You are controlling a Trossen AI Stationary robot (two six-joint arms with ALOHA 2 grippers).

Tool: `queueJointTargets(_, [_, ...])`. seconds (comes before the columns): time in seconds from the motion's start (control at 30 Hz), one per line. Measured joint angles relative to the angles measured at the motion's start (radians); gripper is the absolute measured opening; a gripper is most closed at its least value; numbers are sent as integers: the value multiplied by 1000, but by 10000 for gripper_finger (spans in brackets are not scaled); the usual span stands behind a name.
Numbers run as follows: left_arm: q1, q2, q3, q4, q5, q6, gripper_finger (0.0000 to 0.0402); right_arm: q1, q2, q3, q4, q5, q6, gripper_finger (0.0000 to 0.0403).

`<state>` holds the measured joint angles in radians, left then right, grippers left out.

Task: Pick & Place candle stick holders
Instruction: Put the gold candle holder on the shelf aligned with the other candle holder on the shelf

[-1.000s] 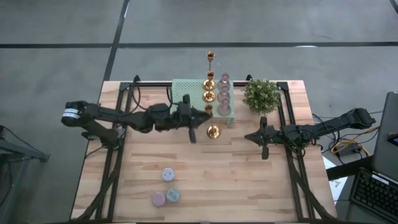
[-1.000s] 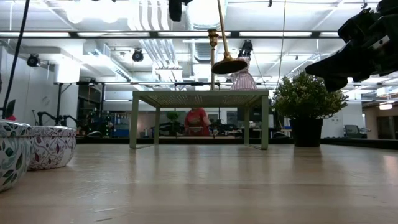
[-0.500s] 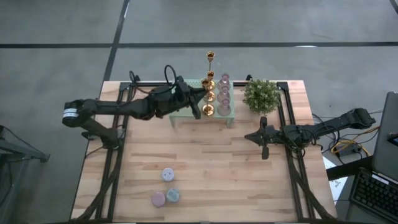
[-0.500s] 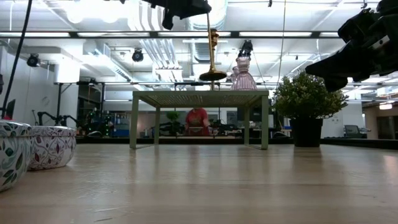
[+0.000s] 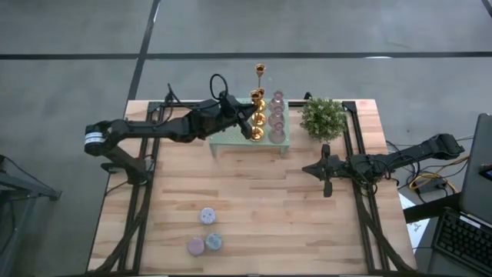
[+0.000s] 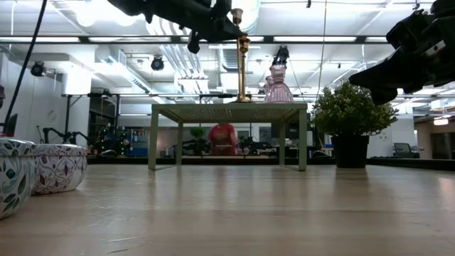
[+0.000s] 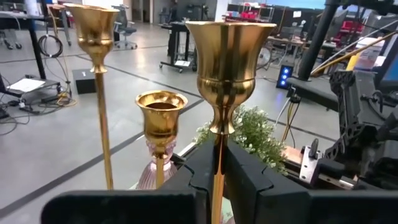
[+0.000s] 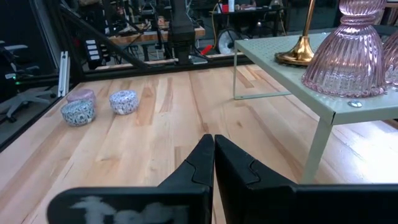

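My left gripper (image 5: 247, 125) is over the mint-green stand (image 5: 227, 110), shut on a tall gold candle stick holder (image 6: 242, 60) that stands upright on the stand's top. In the left wrist view its cup (image 7: 230, 59) rises above my fingers. More gold holders (image 5: 258, 104) and pink glass ones (image 5: 277, 115) stand in two rows on the stand. Three squat pastel holders (image 5: 206, 231) sit on the table near its front edge. My right gripper (image 5: 311, 169) is shut and empty, above the table to the right of the stand. My left gripper pinches the gold holder's thin stem (image 7: 217, 155) between its two fingers, a little below the cup. The fingers come about level from the table's left side and lie across the stem. The holder is upright, its round base (image 6: 242, 100) at the stand's top.
A small bushy green plant (image 5: 323, 117) stands in a dark pot to the right of the stand. A very tall thin gold holder (image 5: 260, 71) stands at the stand's far end. Bare wood lies between the stand and the pastel holders.
My left gripper has carried the gold holder from in front of the stand toward the table's far edge, over the stand. The holder, tilted and clear in the air before, has turned upright and come down with its base at the stand's top.
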<state>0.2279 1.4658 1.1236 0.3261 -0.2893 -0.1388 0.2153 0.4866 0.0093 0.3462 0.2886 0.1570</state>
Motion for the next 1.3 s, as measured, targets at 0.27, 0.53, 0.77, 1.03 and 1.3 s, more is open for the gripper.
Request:
queueJointTargets(0.27, [0,37,1,51,0,13,33,0,0,0,0,0,0,8])
queueJointTargets(0.53, [-1,38,1,52,4,89,36,0,0,0,0,0,0,8])
queueJointTargets(0.77, [-2,38,-5,54,11,124,37,0,0,0,0,0,0,8])
queueJointTargets(1.03, [-2,38,-14,52,34,132,37,0,0,0,0,0,0,8])
queueJointTargets(1.3, [-2,44,-21,-1,56,146,71,0,0,0,0,0,0,8])
